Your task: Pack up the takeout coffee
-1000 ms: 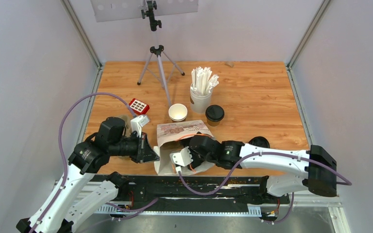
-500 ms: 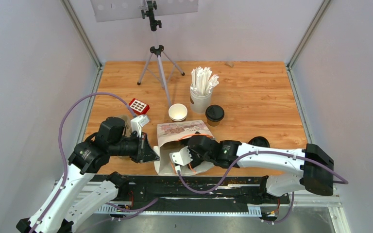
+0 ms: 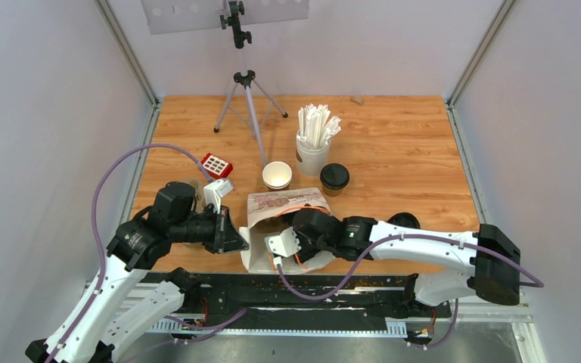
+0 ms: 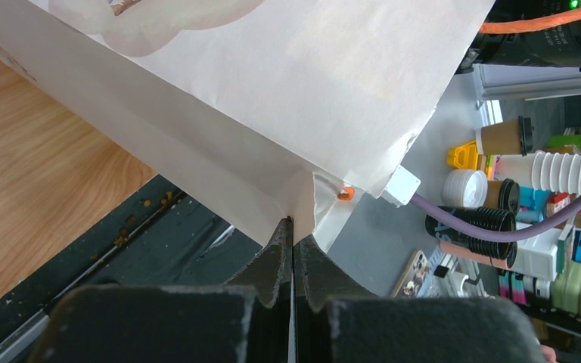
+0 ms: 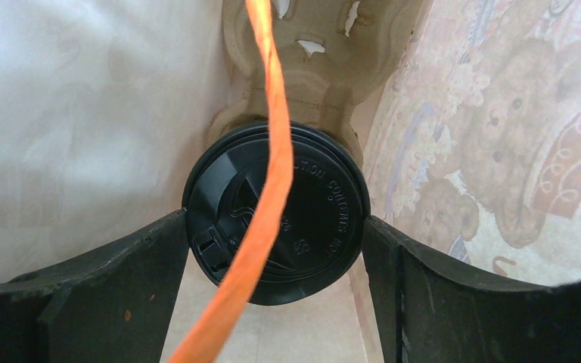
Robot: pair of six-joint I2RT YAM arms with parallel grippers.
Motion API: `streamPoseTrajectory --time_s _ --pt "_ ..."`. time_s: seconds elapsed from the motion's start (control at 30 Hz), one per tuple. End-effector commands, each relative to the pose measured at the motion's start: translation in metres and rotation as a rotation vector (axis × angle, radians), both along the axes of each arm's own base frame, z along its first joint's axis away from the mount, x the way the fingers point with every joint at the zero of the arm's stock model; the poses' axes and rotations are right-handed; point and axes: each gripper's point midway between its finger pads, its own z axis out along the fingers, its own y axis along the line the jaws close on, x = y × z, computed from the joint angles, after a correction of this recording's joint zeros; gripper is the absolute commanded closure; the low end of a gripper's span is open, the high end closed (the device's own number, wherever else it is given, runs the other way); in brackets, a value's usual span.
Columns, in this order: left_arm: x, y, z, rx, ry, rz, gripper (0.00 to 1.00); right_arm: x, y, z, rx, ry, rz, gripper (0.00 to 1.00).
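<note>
A white paper bag [image 3: 284,203] with a teddy-bear print lies near the table's front edge. My left gripper [image 3: 236,240] is shut on the bag's edge [image 4: 302,204], and in the left wrist view its fingers [image 4: 293,227] pinch the paper fold. My right gripper [image 5: 274,221] reaches inside the bag. It is open around a coffee cup's black lid [image 5: 310,219], over a cardboard cup carrier [image 5: 325,45]. The bag's orange handle [image 5: 272,113] crosses in front of the lid. A second lidded coffee cup [image 3: 334,178] stands on the table behind the bag.
An open lidless cup [image 3: 277,175] and a white cup of wrapped straws [image 3: 312,155] stand behind the bag. Black lids [image 3: 404,221] lie by my right arm. A tripod [image 3: 248,106] and a small red device [image 3: 216,165] are at the back left.
My right arm has shifted slightly left, further into the bag. The bag's top edge has lifted a little. The left arm has not moved.
</note>
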Motion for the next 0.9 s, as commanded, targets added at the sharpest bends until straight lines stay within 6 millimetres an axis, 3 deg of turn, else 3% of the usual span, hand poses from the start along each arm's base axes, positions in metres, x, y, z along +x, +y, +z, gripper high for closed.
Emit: streamPoseTrajectory --time_s 0.0,0.37,0.6,0.87 --pt "0.002 -0.004 0.008 -0.030 -0.021 -0.013 1.00 0.004 -0.002 0.024 0.049 -0.018 -0.028 0.17" --pt "0.003 -0.005 0.006 -0.026 -0.016 -0.014 1.00 0.000 0.005 0.041 0.097 -0.010 -0.017 0.12" --pt "0.003 -0.005 0.008 -0.029 -0.020 -0.014 1.00 -0.003 0.009 0.042 0.103 -0.001 0.001 0.11" --pt "0.003 -0.005 0.006 -0.028 -0.015 -0.012 1.00 -0.010 0.015 0.048 0.128 0.023 0.018 0.17"
